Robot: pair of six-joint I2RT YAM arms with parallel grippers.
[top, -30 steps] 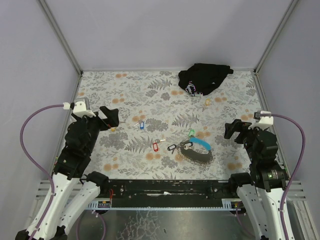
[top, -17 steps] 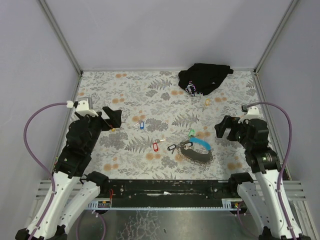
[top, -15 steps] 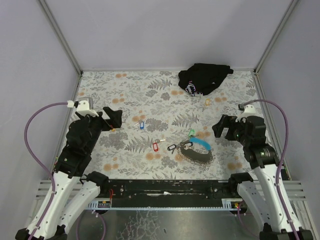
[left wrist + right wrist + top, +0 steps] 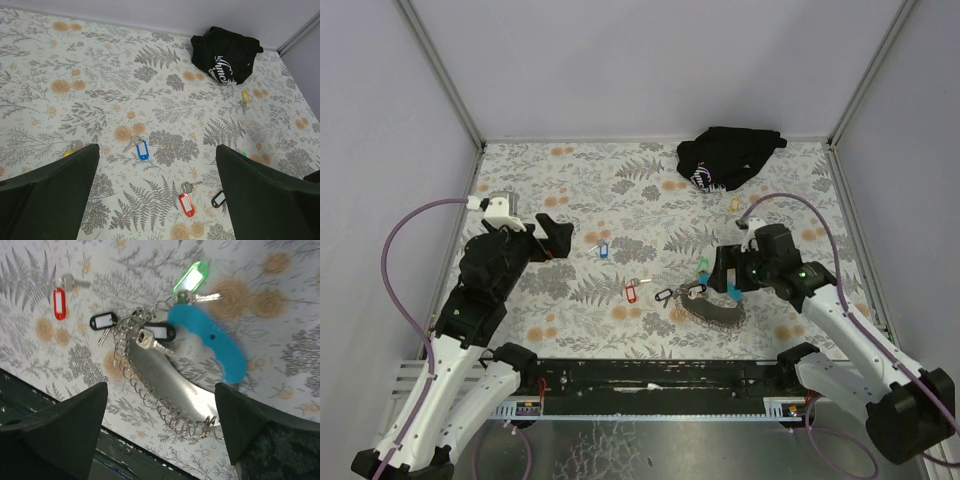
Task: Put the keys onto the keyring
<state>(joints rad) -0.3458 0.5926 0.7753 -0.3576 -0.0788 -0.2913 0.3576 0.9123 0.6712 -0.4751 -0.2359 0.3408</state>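
I have the left arm reaching up the left side, its left tool pointing inward with both fingers spread wide and nothing between them. My right arm stretches in toward the middle, and the right tool points down with its fingers wide apart, gripping nothing.

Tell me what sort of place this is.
Probably a robot lab test cell: plain grey walls with metal corner posts enclose a floral-covered table, a left arm and right arm are bolted at its near edge, and tagged keys lie scattered as practice props.
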